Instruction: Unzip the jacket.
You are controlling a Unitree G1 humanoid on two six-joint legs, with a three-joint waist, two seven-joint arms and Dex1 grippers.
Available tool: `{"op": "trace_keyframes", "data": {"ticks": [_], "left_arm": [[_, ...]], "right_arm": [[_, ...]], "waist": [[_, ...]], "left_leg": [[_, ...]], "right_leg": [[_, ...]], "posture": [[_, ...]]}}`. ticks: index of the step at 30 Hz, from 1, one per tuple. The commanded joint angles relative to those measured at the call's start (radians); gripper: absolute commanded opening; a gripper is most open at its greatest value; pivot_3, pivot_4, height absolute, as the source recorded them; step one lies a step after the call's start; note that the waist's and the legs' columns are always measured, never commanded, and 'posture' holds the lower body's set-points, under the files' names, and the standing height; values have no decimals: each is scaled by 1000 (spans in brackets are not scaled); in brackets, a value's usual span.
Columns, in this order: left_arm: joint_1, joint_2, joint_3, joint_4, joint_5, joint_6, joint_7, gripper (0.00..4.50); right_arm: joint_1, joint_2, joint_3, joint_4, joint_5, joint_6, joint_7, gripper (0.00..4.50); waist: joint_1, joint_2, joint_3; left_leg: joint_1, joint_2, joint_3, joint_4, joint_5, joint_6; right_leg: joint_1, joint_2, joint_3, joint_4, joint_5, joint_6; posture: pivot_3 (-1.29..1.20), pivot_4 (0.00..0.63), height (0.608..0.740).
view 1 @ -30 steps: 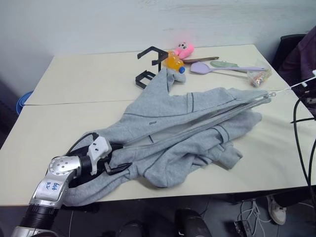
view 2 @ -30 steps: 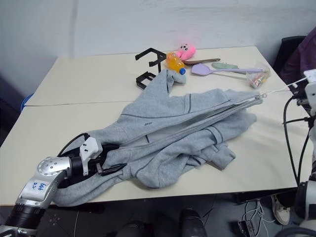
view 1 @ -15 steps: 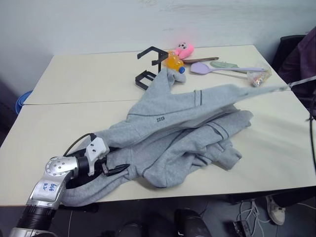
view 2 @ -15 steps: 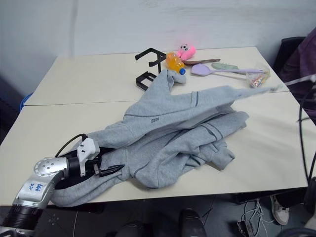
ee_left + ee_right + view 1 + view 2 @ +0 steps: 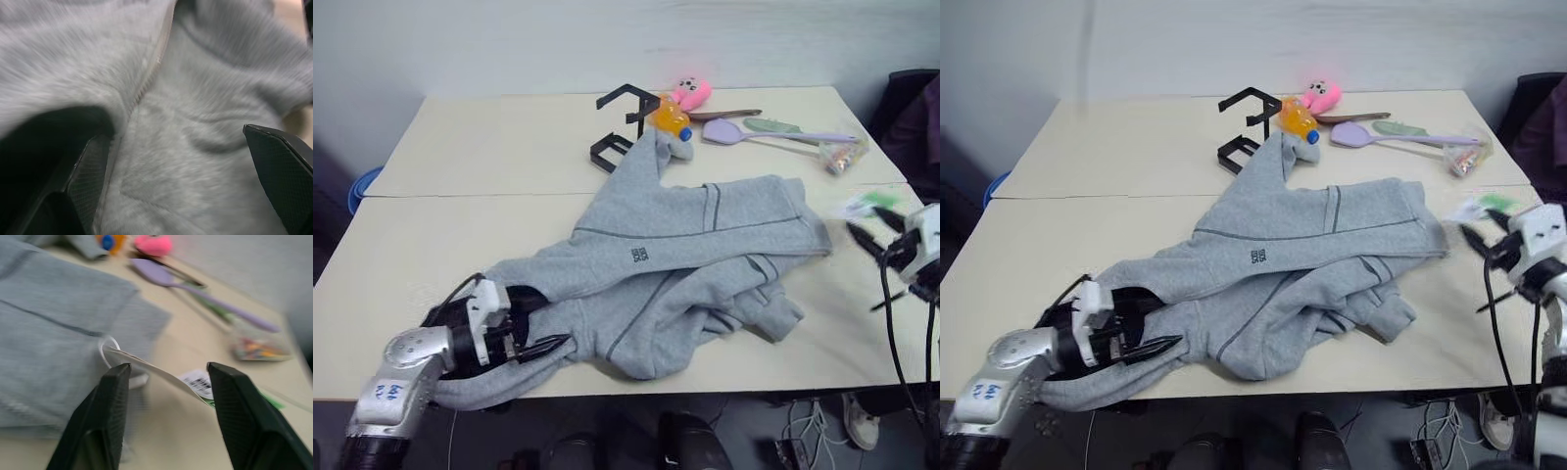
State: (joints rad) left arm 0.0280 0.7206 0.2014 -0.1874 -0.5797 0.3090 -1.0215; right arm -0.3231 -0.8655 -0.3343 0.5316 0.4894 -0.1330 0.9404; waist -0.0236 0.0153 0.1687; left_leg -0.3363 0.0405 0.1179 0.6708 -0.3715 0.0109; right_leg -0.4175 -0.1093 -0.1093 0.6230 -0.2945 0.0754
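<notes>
The light grey fleece jacket [image 5: 685,245] lies crumpled across the middle of the table, its small dark logo [image 5: 637,257] facing up. My left gripper [image 5: 530,328] is at the near left by the black-lined hood [image 5: 524,297]. Its fingers [image 5: 88,171] stand wide apart with fleece and a pale zip edge [image 5: 149,81] between them. My right gripper [image 5: 869,259] hovers open off the jacket's right edge. The white and green hang tags [image 5: 867,204] are in the air at its fingertips, on a white loop [image 5: 108,350].
At the table's far side are a black metal stand [image 5: 622,122], an orange bottle [image 5: 668,116], a pink plush [image 5: 690,95], purple and green spatulas [image 5: 773,134] and a small bag [image 5: 842,157]. Black cables [image 5: 891,333] hang by my right arm. A dark chair [image 5: 911,108] stands at the right.
My right gripper held the tag end stretched taut to the right; it has let go, opened and dropped into view. The jacket front fell flat. My left hand rose and drew back slightly.
</notes>
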Motion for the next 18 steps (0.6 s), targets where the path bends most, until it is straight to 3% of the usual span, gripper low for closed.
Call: {"op": "trace_keyframes", "data": {"ticks": [1,3,6,14,18], "left_arm": [[58,67,120,-73,-84,55,-50,4500],[108,99,163,-64,-46,2,-86,4500],[147,99,222,-52,-37,-37,-88,4500],[222,72,224,-9,120,-260,-86,4500],[256,26,220,-47,116,-271,-55,4500]], "right_arm": [[182,-11,-77,-410,173,160,77,3949],[301,6,-53,-591,165,149,113,4462],[451,47,-40,-739,112,58,161,4462],[760,181,-30,-861,33,-107,217,4462],[784,226,-27,-831,-11,-163,191,4462]], "waist": [[5,0,0],[9,0,0],[17,-3,2],[26,-9,3],[20,-11,4]], "left_leg": [[0,0,0,1,0,0],[2,-1,-1,2,-1,1],[2,-1,-1,1,-3,0],[1,-3,-1,3,-5,2],[2,-3,1,3,-6,3]], "right_leg": [[0,-1,0,-1,0,0],[2,-1,-1,-2,0,0],[2,-1,-1,-3,0,0],[2,-2,-1,-4,0,0],[3,-3,0,-4,0,0]], "posture": [[0,150,740],[0,150,740],[0,150,740],[0,150,740],[0,150,740]]}}
